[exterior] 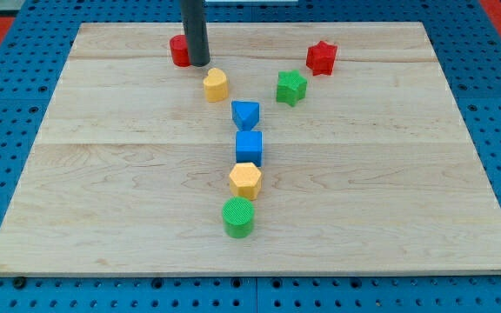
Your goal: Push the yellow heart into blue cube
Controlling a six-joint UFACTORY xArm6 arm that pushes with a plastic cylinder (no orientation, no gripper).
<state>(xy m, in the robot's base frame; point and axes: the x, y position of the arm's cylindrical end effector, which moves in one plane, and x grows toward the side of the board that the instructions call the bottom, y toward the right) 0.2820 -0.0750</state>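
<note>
The yellow heart [216, 84] lies near the view's top, left of centre. The blue cube [249, 147] sits at the board's middle, below and to the right of the heart. A blue triangular block [245, 114] lies between them, just above the cube. My tip [198, 63] is at the end of the dark rod, just above and to the left of the yellow heart, a small gap apart. It stands right in front of a red block [177, 50], partly hiding it.
A yellow hexagon [245, 180] touches the cube's lower side, and a green cylinder [239, 217] lies below that. A green star [291, 87] and a red star [322, 57] lie at the top right. The wooden board [407, 191] sits on a blue pegboard.
</note>
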